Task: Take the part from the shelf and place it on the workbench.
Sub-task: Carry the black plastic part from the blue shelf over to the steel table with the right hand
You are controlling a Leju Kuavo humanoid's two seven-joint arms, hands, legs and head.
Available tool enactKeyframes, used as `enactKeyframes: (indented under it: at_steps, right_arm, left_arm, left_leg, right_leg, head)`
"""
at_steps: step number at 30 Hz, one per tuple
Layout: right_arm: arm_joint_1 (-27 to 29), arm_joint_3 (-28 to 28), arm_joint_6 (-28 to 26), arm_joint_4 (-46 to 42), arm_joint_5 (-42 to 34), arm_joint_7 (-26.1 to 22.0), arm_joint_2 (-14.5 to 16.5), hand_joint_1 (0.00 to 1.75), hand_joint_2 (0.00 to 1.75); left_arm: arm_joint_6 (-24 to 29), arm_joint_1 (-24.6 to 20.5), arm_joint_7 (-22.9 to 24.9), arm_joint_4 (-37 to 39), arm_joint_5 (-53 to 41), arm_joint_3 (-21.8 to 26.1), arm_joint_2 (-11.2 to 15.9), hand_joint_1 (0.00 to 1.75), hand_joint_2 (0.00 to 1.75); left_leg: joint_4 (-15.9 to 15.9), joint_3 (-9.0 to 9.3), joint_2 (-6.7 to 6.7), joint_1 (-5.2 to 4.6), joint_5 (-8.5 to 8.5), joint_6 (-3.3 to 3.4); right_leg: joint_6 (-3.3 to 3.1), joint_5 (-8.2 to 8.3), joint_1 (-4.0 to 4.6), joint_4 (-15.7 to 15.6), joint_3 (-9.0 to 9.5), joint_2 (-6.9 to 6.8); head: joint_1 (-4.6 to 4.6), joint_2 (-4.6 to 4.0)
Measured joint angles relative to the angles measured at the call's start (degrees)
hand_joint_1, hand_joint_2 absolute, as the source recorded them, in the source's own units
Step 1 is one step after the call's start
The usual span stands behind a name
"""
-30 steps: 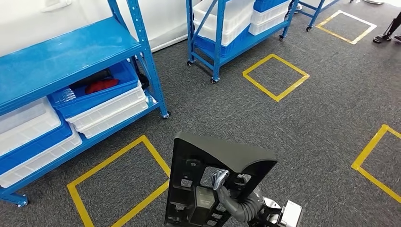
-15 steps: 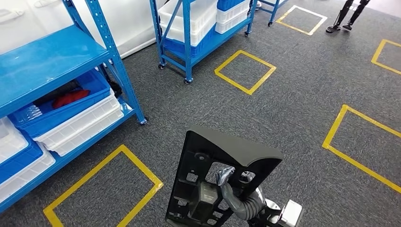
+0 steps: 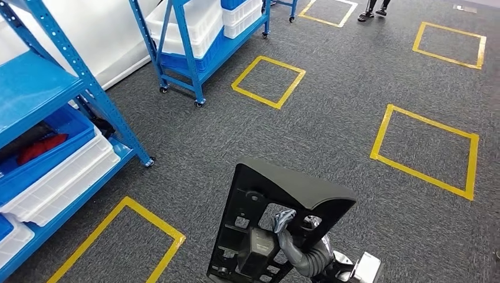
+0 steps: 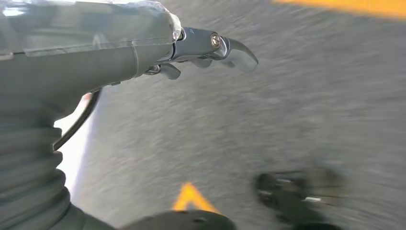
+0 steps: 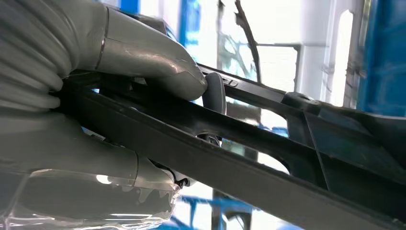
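Head view, part: the flat black plastic panel with ribs and cut-out holes is held up low in the middle of the shot, over the grey carpet floor.
Head view, right hand: the right hand sits right behind the panel, silvery grey fingers poking through a hole and hooked over the rim, so it's gripping it.
Head view, orientation: panel stands roughly upright, long axis running top to bottom, the bent-over lip at the top.
Head view, surroundings: blue metal shelf rack with white and blue bins off to the left, yellow tape squares on the floor.
Left wrist view, left hand: the left hand hangs above blurred carpet, fingers stretched out loosely, nothing in them.
Right wrist view, grip: thick grey thumb pressed on one face of the panel's black bar, which runs slantwise away from the hand.
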Motion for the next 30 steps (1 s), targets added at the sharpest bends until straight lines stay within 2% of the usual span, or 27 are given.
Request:
enactKeyframes:
  at_steps: [2,3,4,5,6,7,9,10,11,13,14,15,17,18,19,20,21,22,24,25,26,29,30]
  right_arm:
    - [-0.13,-0.56,0.09,-0.08,-0.62,-0.25,0.00,1.75,1.75]
    - [-0.12,-0.84,-0.01,-0.09,-0.72,-0.31,0.01,1.75,1.75]
    - [-0.05,-1.13,-0.16,-0.09,-0.71,-0.35,0.01,1.75,1.75]
    - [0.01,-1.39,-0.36,-0.11,-0.66,-0.33,0.02,1.75,1.75]
    - [0.02,-1.65,-0.50,-0.15,-0.62,-0.25,0.08,1.75,1.75]
    - [-0.03,-1.90,-0.55,-0.20,-0.64,-0.16,0.20,1.75,1.75]
    - [-0.26,-2.31,-0.09,-0.33,-0.79,-0.01,0.57,1.75,1.75]
    - [-0.40,-2.43,0.37,-0.37,-0.86,0.01,0.76,1.75,1.75]
    - [-0.50,-2.49,0.83,-0.40,-0.90,0.02,0.89,1.75,1.75]
    - [-0.58,-2.64,1.39,-0.41,-0.91,0.15,1.01,1.75,1.75]
    - [-0.56,-2.83,1.47,-0.42,-0.90,0.24,1.04,1.75,1.75]
    - [-0.58,-3.07,1.48,-0.42,-0.87,0.36,1.07,1.75,1.75]
    - [-0.63,-3.62,1.47,-0.49,-0.65,0.58,1.11,1.75,1.75]
    - [-0.64,-3.88,1.52,-0.52,-0.35,0.66,1.11,1.75,1.75]
    - [-0.60,-4.12,1.65,-0.57,0.09,0.69,1.08,1.75,1.75]
    - [-0.54,-4.34,1.82,-0.64,0.63,0.69,1.01,1.75,1.75]
    - [-0.52,-4.52,1.99,-0.79,1.16,0.68,0.90,1.75,1.75]
    - [-0.51,-4.65,2.10,-1.06,1.64,0.70,0.75,1.75,1.75]
    - [-0.48,-4.78,1.99,-2.06,2.30,1.01,0.44,1.75,1.75]
    - [-0.34,-4.79,1.82,-2.66,2.52,1.27,0.32,1.75,1.75]
    - [-0.06,-4.80,1.58,-3.23,2.72,1.59,0.21,1.75,1.75]
    - [1.16,-4.85,1.05,-4.34,3.40,2.02,-0.22,1.75,1.75]
    - [1.37,-4.86,1.02,-4.60,3.59,1.96,-0.37,1.75,1.75]
  left_arm:
    - [0.55,-0.31,-2.85,-0.01,-0.72,-0.34,0.03,0.00,1.75]
    - [0.55,-0.52,-3.12,-0.01,-1.28,-0.63,0.04,0.00,1.75]
    - [0.38,-0.81,-2.70,-0.01,-1.85,-0.99,0.08,0.00,1.75]
    - [0.10,-1.12,-1.85,-0.01,-2.30,-1.37,0.15,0.00,1.75]
    - [-0.24,-1.44,-0.83,-0.01,-2.52,-1.68,0.25,0.00,1.75]
    - [-0.55,-1.69,0.19,-0.01,-2.54,-1.90,0.39,0.00,1.75]
    - [-0.98,-1.75,1.92,-0.02,-2.09,-2.05,0.80,0.00,1.75]
    - [-1.10,-1.55,2.70,-0.03,-1.77,-2.05,1.00,0.00,1.75]
    - [-1.24,-1.34,3.46,-0.03,-1.45,-2.05,1.15,0.00,1.75]
    - [-1.55,-0.89,4.78,-0.05,-1.12,-2.02,1.34,0.00,1.75]
    - [-1.70,-0.76,5.17,-0.06,-1.11,-2.01,1.39,0.00,1.75]
    - [-1.82,-0.62,5.24,-0.07,-1.17,-2.00,1.42,0.00,1.75]
    - [-1.96,-0.41,4.59,-0.08,-1.35,-1.99,1.34,0.00,1.75]
    - [-2.01,-0.26,4.07,-0.08,-1.44,-1.99,1.28,0.00,1.75]
    - [-2.05,-0.12,3.61,-0.08,-1.58,-2.00,1.23,0.00,1.75]
    - [-2.08,-0.02,3.25,-0.08,-1.75,-2.02,1.15,0.00,1.75]
    - [-2.09,0.01,2.98,-0.08,-1.95,-2.05,1.01,0.00,1.75]
    - [-2.10,-0.04,2.76,-0.08,-2.23,-2.11,0.80,0.00,1.75]
    - [-2.13,-0.24,2.29,-0.08,-2.79,-2.39,0.34,0.00,1.75]
    - [-2.15,-0.35,1.99,-0.08,-3.00,-2.54,0.16,0.00,1.75]
    - [-2.15,-0.46,1.68,-0.08,-3.06,-2.67,0.01,0.00,1.75]
    - [-2.07,-0.75,1.57,-0.08,-2.78,-2.80,-0.32,0.00,1.75]
    - [-2.05,-0.79,1.90,-0.08,-2.66,-2.82,-0.37,0.00,1.75]
  left_leg:
    - [6.78,-3.08,-2.93,0.15,-3.76,-0.15]
    - [10.78,-5.04,-3.66,0.17,-5.40,-0.16]
    - [13.73,-6.56,-4.08,0.18,-6.16,-0.14]
    - [14.65,-7.19,-4.30,0.15,-5.72,-0.04]
    - [13.18,-6.71,-4.49,0.13,-4.13,0.15]
    - [9.77,-5.32,-4.97,0.10,-1.78,0.42]
    - [2.09,-2.15,-7.28,0.05,1.48,1.02]
    - [-0.31,-1.21,-8.20,-0.01,2.12,1.22]
    - [-1.35,-0.87,-8.68,-0.12,2.04,1.36]
    - [-1.92,-0.67,-7.84,-0.19,2.32,1.72]
    - [-2.34,-0.45,-7.25,-0.13,2.62,2.01]
    - [-2.80,-0.23,-6.66,-0.04,2.95,2.35]
    - [-3.36,-0.04,-5.34,-0.04,3.33,2.76]
    - [-3.37,-0.08,-4.63,-0.10,3.32,2.85]
    - [-3.35,-0.11,-3.82,-0.14,3.27,2.84]
    - [-3.33,-0.10,-3.00,-0.13,3.19,2.78]
    - [-3.29,-0.06,-2.21,-0.09,3.08,2.66]
    - [-3.19,0.02,-1.52,-0.02,2.91,2.46]
    - [-2.61,0.16,-0.37,-0.07,2.25,1.78]
    - [-2.28,0.20,0.05,-0.16,1.87,1.38]
    - [-2.03,0.26,0.47,-0.26,1.55,1.00]
    - [-1.90,0.81,1.52,-0.02,0.96,-0.03]
    - [-1.25,0.71,0.91,0.14,0.29,-0.31]
  right_leg:
    - [-0.61,0.22,0.08,-0.19,-0.04,1.22]
    - [-0.78,0.26,0.26,-0.16,-0.12,1.90]
    - [-0.88,0.27,0.44,-0.10,-0.16,2.65]
    - [-0.92,0.28,0.61,-0.02,-0.16,3.44]
    - [-0.93,0.29,0.73,0.10,-0.14,4.21]
    - [-0.92,0.27,0.80,0.23,-0.11,5.00]
    - [-0.73,0.30,0.84,0.51,-0.23,6.44]
    - [-0.49,0.40,0.76,0.59,-0.42,7.10]
    - [-0.17,0.54,0.62,0.60,-0.64,7.71]
    - [0.59,0.85,0.39,0.47,-0.96,8.74]
    - [0.85,0.68,0.42,0.75,-1.15,8.24]
    - [1.08,-0.04,0.52,1.75,-1.64,6.99]
    - [1.42,-3.24,0.60,7.05,-4.18,3.51]
    - [1.65,-5.16,0.50,10.91,-6.06,2.42]
    - [1.89,-6.48,0.29,14.30,-7.73,1.91]
    - [2.14,-6.83,0.04,16.20,-8.67,1.63]
    - [2.38,-6.10,-0.22,15.92,-8.49,1.37]
    - [2.63,-4.47,-0.49,13.29,-7.07,0.87]
    - [2.90,-1.40,-0.71,5.44,-2.80,-1.53]
    - [2.64,-0.69,-0.65,2.75,-1.36,-2.33]
    - [2.22,-0.62,-0.48,1.45,-0.71,-2.74]
    - [0.67,-0.80,-0.07,1.36,-0.85,-0.96]
    - [0.26,-0.75,-0.06,1.28,-0.83,-0.35]
  head:
    - [-0.01,0.00]
    - [-0.01,0.00]
    - [-0.01,0.00]
    - [-0.01,0.00]
    - [-0.01,0.00]
    - [-0.01,0.00]
    - [0.00,0.00]
    - [0.00,0.00]
    - [0.00,0.00]
    - [-0.01,0.00]
    - [-0.01,0.00]
    - [-0.01,0.00]
    - [0.00,0.00]
    - [0.00,0.00]
    - [0.01,0.00]
    - [0.01,0.00]
    - [0.01,0.00]
    - [0.01,0.00]
    - [0.01,0.00]
    - [0.01,0.00]
    - [0.01,0.00]
    - [0.00,0.00]
    - [0.00,0.00]
